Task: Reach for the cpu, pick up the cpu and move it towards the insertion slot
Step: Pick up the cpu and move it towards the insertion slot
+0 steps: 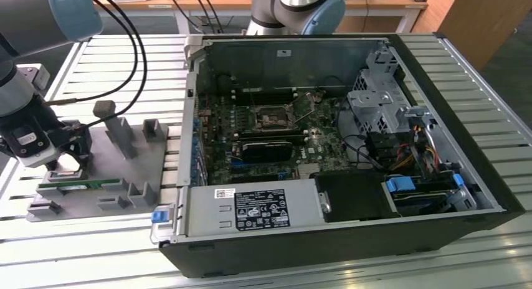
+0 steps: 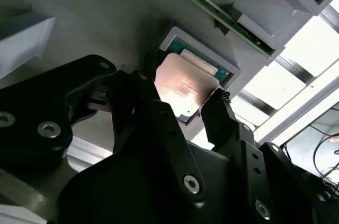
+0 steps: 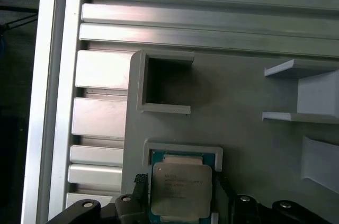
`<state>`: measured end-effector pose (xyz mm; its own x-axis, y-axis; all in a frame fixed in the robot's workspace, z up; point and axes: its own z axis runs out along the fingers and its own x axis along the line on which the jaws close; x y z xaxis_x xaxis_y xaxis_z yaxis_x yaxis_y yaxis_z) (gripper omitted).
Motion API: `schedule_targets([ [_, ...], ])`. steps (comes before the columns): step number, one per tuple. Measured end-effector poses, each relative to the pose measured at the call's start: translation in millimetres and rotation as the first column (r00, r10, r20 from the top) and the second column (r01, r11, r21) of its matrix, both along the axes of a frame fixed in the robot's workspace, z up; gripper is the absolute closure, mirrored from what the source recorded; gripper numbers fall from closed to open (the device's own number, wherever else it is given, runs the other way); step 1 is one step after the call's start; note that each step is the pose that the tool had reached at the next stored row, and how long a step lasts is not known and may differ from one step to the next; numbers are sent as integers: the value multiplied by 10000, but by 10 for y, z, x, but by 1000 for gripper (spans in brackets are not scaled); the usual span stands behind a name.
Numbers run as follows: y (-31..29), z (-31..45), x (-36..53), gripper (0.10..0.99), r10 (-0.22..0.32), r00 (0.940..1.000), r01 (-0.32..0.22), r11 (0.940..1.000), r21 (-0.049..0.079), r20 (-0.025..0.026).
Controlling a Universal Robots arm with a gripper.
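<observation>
Gripper [image 2: 185,82]: fully open, with one of my fingers [image 2: 221,108] on each side of the cpu [image 2: 180,90] and close to its edges. As far as I can judge, I have hold of nothing yet.
Cpu place: it lies flat, silver top up, seated in its square pocket in the grey holder tray [image 3: 238,97]. The tray sits by the edge of the surface [image 1: 490,83] at the exterior view's left.
Why so: I judge that the pocket's low rim keeps the chip square and in a known spot, so I can come straight down over it.
Slot side: the insertion slot [image 1: 273,118] sits on the board inside the open computer case [image 1: 283,58], mid-surface and well apart from me.
Neighbours: a green memory stick [image 2: 222,15] rests in its groove just beside the cpu's pocket. An empty square pocket [image 3: 164,86] is near it, and upright posts [image 1: 121,136] stand on the tray.
In the way: the posts and the case's wall stand between the cpu and the slot. Black cables [image 1: 133,52] hang beside my arm.
</observation>
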<state>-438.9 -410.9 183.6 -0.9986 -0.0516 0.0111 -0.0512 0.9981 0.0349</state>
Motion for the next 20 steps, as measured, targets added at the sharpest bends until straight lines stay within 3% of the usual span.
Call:
schedule_targets([
  [1,1,-2,0,478,0,10000,0,10000,0,0],
  [6,2,-6,-1,494,1,10000,-1,10000,-2,-2],
  [7,2,-7,0,545,0,10000,0,10000,-1,-1],
  [20,3,59,0,545,0,10000,0,10000,0,1],
])
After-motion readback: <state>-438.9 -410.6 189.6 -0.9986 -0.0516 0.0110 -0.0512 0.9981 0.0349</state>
